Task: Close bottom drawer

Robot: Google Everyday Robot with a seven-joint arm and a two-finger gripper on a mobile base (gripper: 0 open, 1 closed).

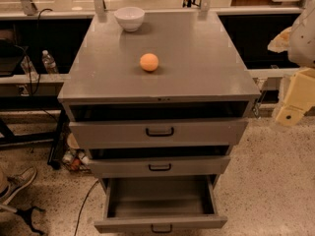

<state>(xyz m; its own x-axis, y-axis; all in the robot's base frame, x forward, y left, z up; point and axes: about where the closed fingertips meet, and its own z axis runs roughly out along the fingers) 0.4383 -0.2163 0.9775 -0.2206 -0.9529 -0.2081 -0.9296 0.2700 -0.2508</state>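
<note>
Closing the bottom drawer well calls for a flat, straight push on its front panel. At the left, a water bottle stands beside the grey desk, clear of the work. On the desk top, a white bowl sits at the far edge and an orange ball near the middle. A gentle push should leave both still. The bottom drawer is pulled well out toward the near side, its dark handle at centre. At the far right the claw hangs about level with the desk top, well apart from the drawer; it is fully open. It should drop low, come round in front of the panel and press near the handle, so the drawer runs in square.
</note>
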